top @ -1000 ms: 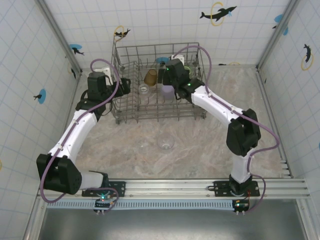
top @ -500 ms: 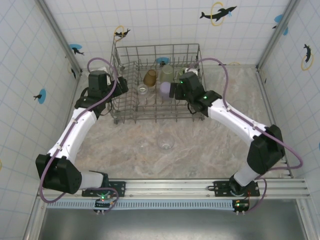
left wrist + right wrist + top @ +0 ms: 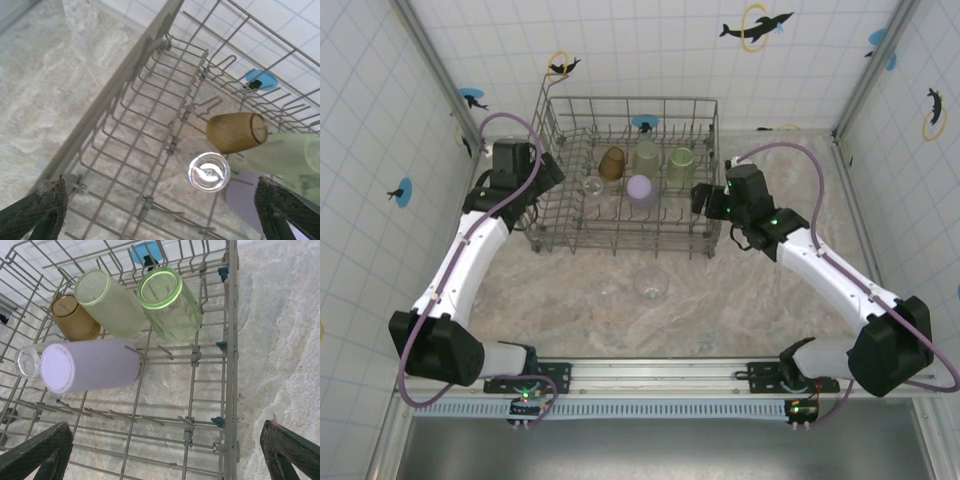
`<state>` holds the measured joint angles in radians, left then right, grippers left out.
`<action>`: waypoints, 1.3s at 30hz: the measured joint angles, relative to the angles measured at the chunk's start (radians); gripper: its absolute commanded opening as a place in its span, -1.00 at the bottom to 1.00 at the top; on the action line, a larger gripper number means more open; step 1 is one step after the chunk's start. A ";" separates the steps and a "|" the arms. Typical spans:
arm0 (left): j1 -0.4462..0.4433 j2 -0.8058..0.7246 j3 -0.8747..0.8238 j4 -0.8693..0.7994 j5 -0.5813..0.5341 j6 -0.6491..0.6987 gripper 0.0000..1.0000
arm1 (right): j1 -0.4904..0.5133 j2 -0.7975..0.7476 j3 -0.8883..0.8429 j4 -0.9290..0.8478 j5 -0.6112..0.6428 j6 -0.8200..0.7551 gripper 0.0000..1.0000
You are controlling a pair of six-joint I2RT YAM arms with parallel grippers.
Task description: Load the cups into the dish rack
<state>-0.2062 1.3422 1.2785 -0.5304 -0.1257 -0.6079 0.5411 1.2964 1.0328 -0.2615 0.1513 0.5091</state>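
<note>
The dish rack (image 3: 630, 98) stands at the back of the table. Inside it lie an amber cup (image 3: 612, 162), two pale green cups (image 3: 646, 155) (image 3: 681, 163), a lilac cup (image 3: 640, 187) and a clear cup (image 3: 592, 185). Two more clear cups (image 3: 651, 287) (image 3: 607, 290) sit on the table in front of the rack. My left gripper (image 3: 546, 176) is open over the rack's left rim, to the left of the clear cup (image 3: 209, 171) and the amber cup (image 3: 235, 132). My right gripper (image 3: 704, 199) is open and empty over the rack's right side, near the lilac cup (image 3: 90, 365).
Tiled walls close the table in on the left, the back and the right. The marble tabletop (image 3: 770, 290) in front of and to the right of the rack is open. The rack's tall wire side (image 3: 230, 340) runs just beside my right gripper.
My right gripper has drawn back to the right, away from the lilac cup, which now lies in the rack. The rack and my left gripper have shifted slightly left.
</note>
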 measured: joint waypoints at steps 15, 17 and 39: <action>0.003 0.014 0.119 -0.030 0.148 -0.021 0.95 | -0.032 0.000 -0.021 -0.001 -0.069 -0.003 0.99; 0.003 0.005 0.137 -0.057 0.116 -0.014 0.95 | -0.033 0.000 -0.021 -0.001 -0.074 0.000 0.99; 0.194 0.012 0.239 -0.304 -0.027 0.063 0.95 | -0.009 0.167 0.071 0.015 -0.104 0.026 0.99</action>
<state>-0.0120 1.3544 1.5177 -0.8341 -0.1532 -0.5453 0.5323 1.4635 1.1034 -0.2462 0.0471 0.5346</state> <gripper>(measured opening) 0.975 0.995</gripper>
